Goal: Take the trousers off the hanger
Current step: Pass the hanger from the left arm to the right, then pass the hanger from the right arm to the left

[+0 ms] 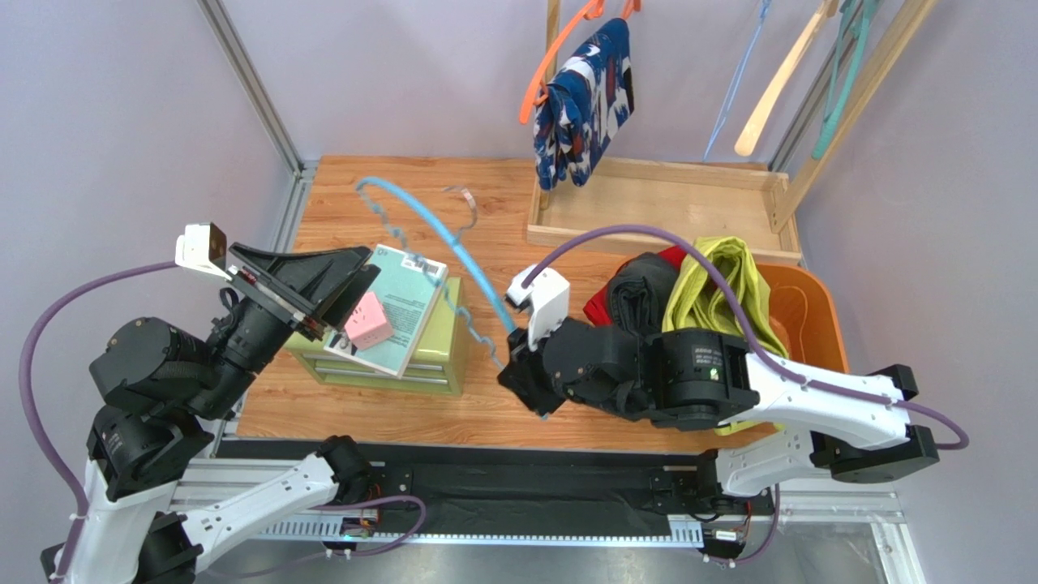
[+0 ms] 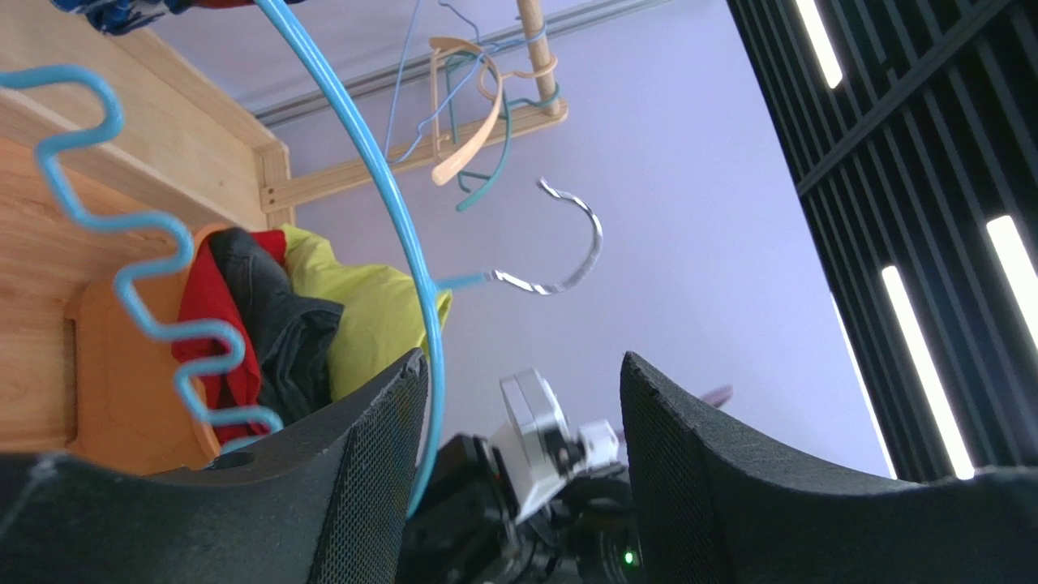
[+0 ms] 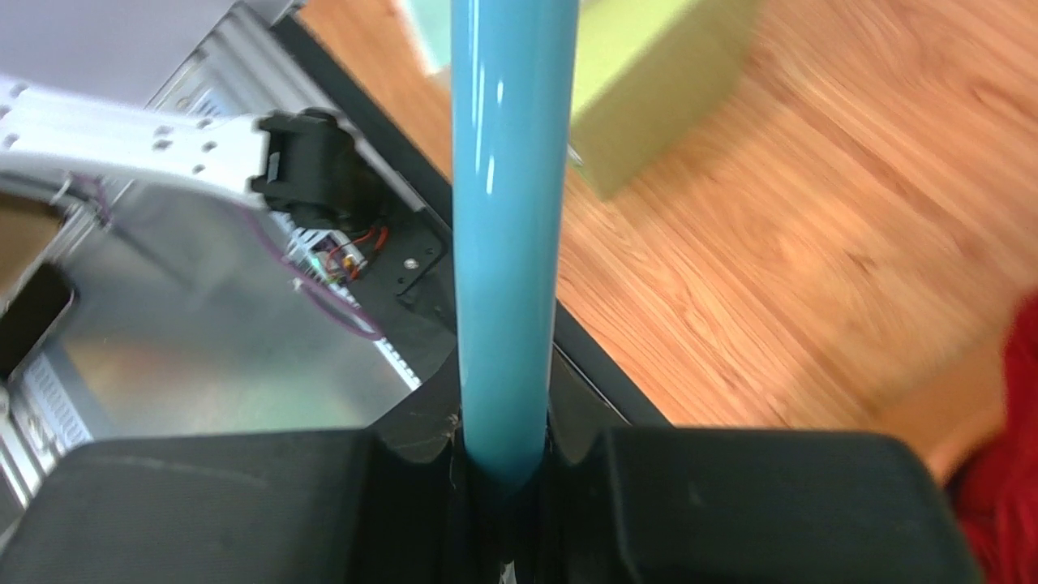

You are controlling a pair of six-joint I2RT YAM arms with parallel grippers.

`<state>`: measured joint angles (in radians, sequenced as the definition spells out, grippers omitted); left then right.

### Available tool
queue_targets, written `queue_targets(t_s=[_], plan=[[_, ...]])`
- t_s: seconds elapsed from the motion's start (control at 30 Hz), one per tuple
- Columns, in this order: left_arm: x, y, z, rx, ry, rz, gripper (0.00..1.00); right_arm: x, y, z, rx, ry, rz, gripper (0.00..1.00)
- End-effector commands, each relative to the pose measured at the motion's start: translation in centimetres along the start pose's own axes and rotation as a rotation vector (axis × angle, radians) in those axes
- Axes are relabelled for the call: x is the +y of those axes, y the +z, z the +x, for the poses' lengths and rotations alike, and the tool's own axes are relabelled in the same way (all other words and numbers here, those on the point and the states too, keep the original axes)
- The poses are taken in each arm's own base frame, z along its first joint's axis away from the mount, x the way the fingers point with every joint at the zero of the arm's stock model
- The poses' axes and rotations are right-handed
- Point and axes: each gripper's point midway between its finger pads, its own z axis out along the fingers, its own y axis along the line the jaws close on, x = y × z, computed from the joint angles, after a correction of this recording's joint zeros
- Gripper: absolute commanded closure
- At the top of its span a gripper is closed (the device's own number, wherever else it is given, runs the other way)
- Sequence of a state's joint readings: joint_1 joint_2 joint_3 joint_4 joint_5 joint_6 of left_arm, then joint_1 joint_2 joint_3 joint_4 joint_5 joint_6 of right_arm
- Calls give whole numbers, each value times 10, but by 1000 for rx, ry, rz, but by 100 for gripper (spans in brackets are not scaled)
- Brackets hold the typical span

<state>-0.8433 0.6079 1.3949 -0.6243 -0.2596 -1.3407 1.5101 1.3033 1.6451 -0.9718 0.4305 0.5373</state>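
Clamping the blue hanger, the right end effector sits near the heaped trousers.

2 arms, left arm at 8 o'clock, right arm at 4, have black joints, white links, looping purple cables, mesh-textured black pincer fingers.

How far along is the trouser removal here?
Done: red trousers, black trousers and yellow-green trousers lie in the orange basket. In hand: the right gripper is shut on the bare blue hanger; the left gripper stands open. Left: the navy patterned trousers hang on the orange hanger.
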Motion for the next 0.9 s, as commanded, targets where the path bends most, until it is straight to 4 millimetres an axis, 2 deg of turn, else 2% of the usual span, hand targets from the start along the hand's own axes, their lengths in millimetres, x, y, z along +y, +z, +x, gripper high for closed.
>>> queue_targets(t_s=[0.0, 0.1, 0.23, 0.33, 0.47, 0.57, 0.67, 0.77, 0.87], plan=[[-19, -7, 4, 49, 111, 75, 35, -36, -43, -41, -112, 261, 69, 100], [-16, -13, 7, 77, 143, 60, 35, -49, -62, -42, -103, 304, 85, 100], [-13, -19, 5, 72, 172, 55, 35, -73, -77, -26, -30, 330, 150, 100], [-20, -23, 0, 59, 194, 69, 35, -90, -76, -16, 18, 368, 209, 100], [-18, -23, 4, 89, 216, 53, 37, -105, -75, -7, 45, 393, 273, 100], [-15, -21, 4, 82, 228, 44, 37, -119, -81, -8, 16, 394, 321, 100], [-19, -20, 5, 90, 234, 54, 37, -134, -85, -15, 13, 429, 362, 100], [-18, -18, 12, 127, 239, 44, 37, -138, -85, -13, 40, 417, 370, 100], [-16, -19, 14, 133, 243, 50, 37, -144, -98, -9, 36, 413, 388, 100]])
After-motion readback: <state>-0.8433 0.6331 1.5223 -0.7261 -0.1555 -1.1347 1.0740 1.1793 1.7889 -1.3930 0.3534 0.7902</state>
